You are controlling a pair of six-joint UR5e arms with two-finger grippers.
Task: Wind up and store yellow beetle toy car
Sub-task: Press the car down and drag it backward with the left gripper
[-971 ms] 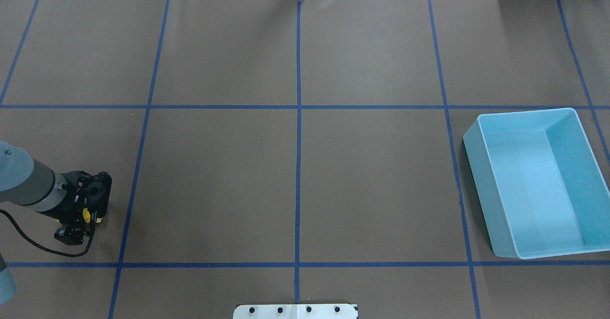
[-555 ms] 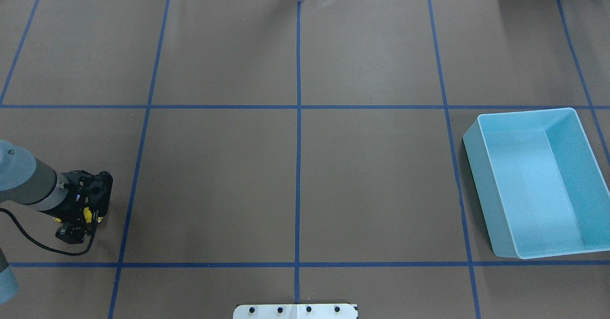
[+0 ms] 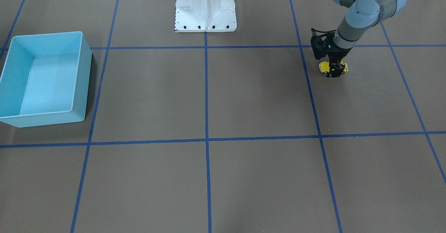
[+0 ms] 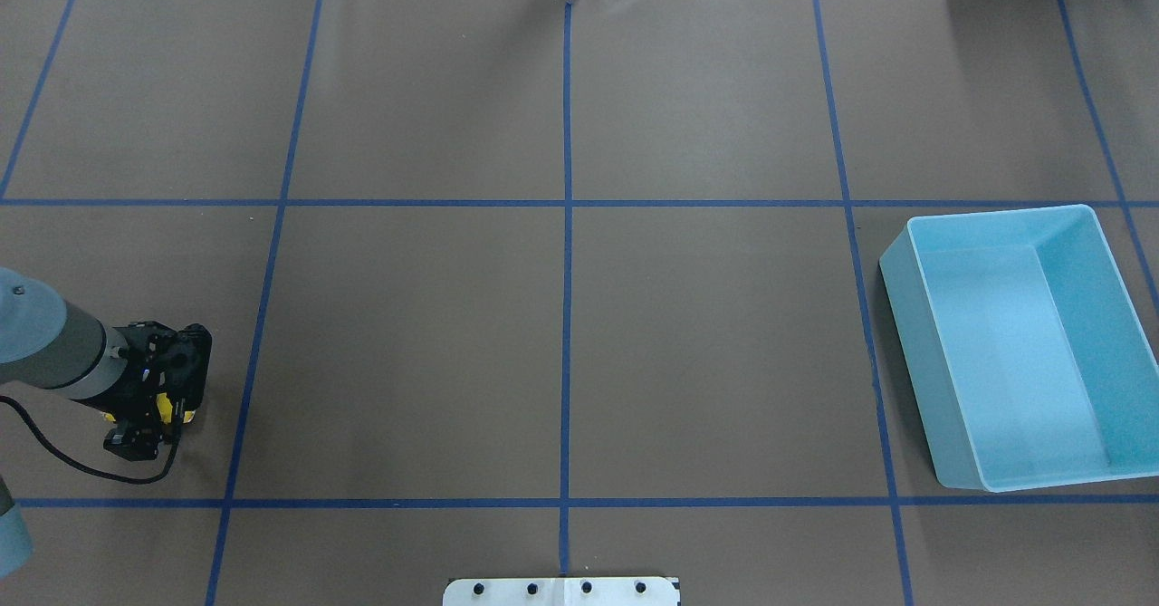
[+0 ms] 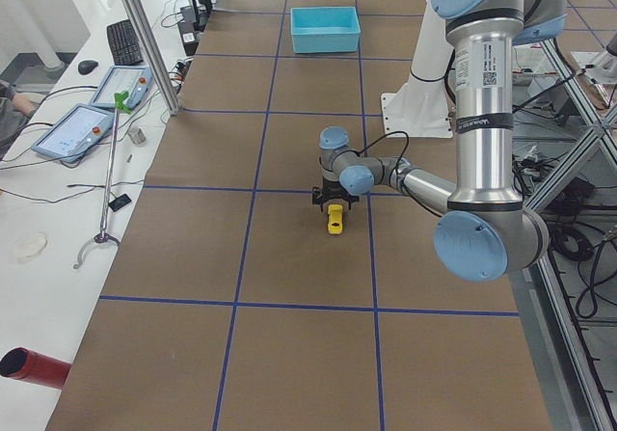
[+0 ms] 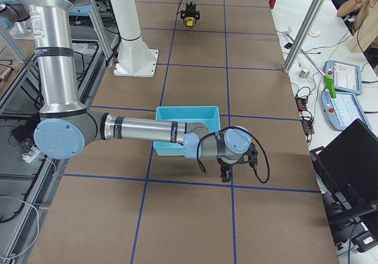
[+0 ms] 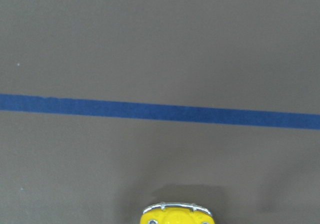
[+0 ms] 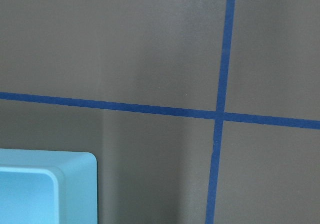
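Brown paper worktop point(image 4: 706, 334) taped into a blue grid, with a white desk point(image 5: 58, 190) along its far edge. The yellow beetle toy car point(image 3: 327, 66) sits wheels-down near the worktop's left edge, and its long axis runs lengthwise toward the light blue bin point(image 4: 914, 334) way over by the right edge. The left tool point(image 3: 335, 71) is wide open over the car, while the right tool point(image 6: 227, 169) hangs just beside the bin, also wide open.

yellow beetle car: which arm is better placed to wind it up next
Left. The left gripper is down over the yellow beetle toy car, straddling its body. The right gripper is far off at the other end, beside the light blue bin, nowhere near the car.
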